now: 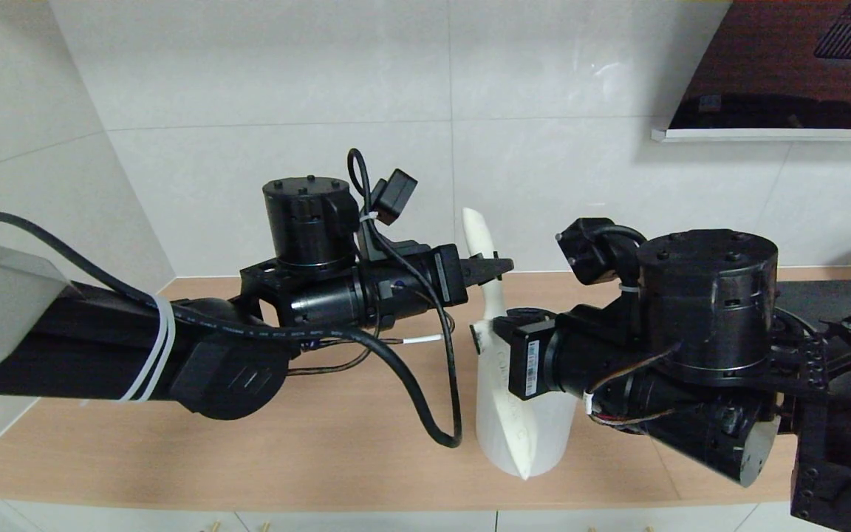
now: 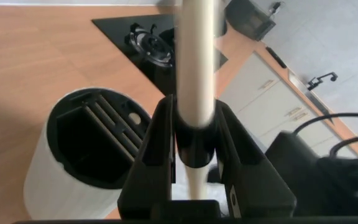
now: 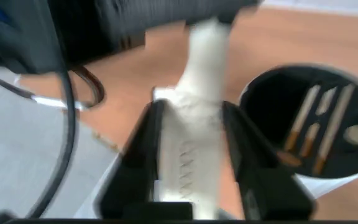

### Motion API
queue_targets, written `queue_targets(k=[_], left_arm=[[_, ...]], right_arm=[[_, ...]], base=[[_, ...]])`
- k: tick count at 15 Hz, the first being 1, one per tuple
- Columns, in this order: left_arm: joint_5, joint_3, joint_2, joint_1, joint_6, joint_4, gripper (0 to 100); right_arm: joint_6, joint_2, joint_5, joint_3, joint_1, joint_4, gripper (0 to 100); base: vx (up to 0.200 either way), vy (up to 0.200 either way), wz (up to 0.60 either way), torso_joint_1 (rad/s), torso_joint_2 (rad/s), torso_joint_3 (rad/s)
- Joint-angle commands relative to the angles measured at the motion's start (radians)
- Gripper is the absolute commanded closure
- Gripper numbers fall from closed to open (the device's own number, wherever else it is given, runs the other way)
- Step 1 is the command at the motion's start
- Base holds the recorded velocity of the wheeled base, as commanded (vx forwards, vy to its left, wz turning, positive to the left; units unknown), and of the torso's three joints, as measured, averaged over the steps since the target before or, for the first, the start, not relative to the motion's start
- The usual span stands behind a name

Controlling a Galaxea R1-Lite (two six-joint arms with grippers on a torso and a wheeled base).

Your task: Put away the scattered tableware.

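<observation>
Left fingers (image 2: 157,155), right fingers (image 3: 138,155) both clamp knife (image 1: 479,236) near holder (image 1: 552,428)

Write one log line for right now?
left gripper: shut on white utensil | right gripper: shut on white utensil | holder: below

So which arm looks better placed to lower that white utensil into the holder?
Probably the left. The left gripper clamps the white utensil high on its handle, above the holder; the right gripper grips its wider lower part, which likely goes in first.
</observation>
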Motion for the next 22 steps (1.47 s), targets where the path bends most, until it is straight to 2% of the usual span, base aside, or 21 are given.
queue_targets(k=[1,5,6,7,11,14,17,19,21,22], left_arm=[[-0.001,0.0,-0.005,0.0,-0.001,-0.001,100],[-0.001,0.0,-0.006,0.0,-0.002,-0.004,100],[0.001,-0.002,-0.009,0.0,-0.011,-0.004,100],[0.001,-0.002,-0.019,0.001,-0.017,-0.004,100],[0.032,0.0,-0.086,0.006,-0.02,-0.004,100],[0.052,0.0,-0.131,0.041,-0.017,-0.009,100],[0.095,0.0,-0.098,0.044,-0.014,-0.139,100],[0.095,0.001,-0.078,0.044,-0.013,-0.199,100],[0.095,0.007,-0.052,0.044,0.012,-0.245,100],[0.096,0.007,-0.034,0.044,0.058,-0.266,100]], right_arm=[[-0.001,-0.001,-0.001,-0.002,-0.006,0.0,100],[-0.002,-0.001,-0.017,0.001,-0.006,-0.048,100],[-0.004,-0.001,-0.021,0.001,-0.006,-0.048,100],[-0.002,-0.001,-0.021,0.004,-0.006,-0.051,0],[-0.01,-0.077,-0.027,0.019,-0.008,-0.059,0],[-0.123,-0.195,-0.02,0.084,-0.129,-0.017,0],[-0.226,-0.24,-0.004,0.095,-0.259,0.073,0],[-0.252,-0.24,-0.004,0.093,-0.302,0.122,0],[-0.274,-0.221,-0.006,0.095,-0.327,0.136,0],[-0.275,-0.215,-0.006,0.095,-0.328,0.136,0]], base=[[0.0,0.0,0.0,0.0,0.0,0.0],[0.0,0.0,0.0,0.0,0.0,0.0],[0.0,0.0,0.0,0.0,0.0,0.0],[0.0,0.0,0.0,0.0,0.0,0.0],[0.0,0.0,0.0,0.0,0.0,0.0],[0.0,0.0,0.0,0.0,0.0,0.0],[0.0,0.0,0.0,0.0,0.0,0.0],[0.0,0.0,0.0,0.0,0.0,0.0],[0.0,0.0,0.0,0.0,0.0,0.0],[0.0,0.0,0.0,0.0,0.0,0.0]])
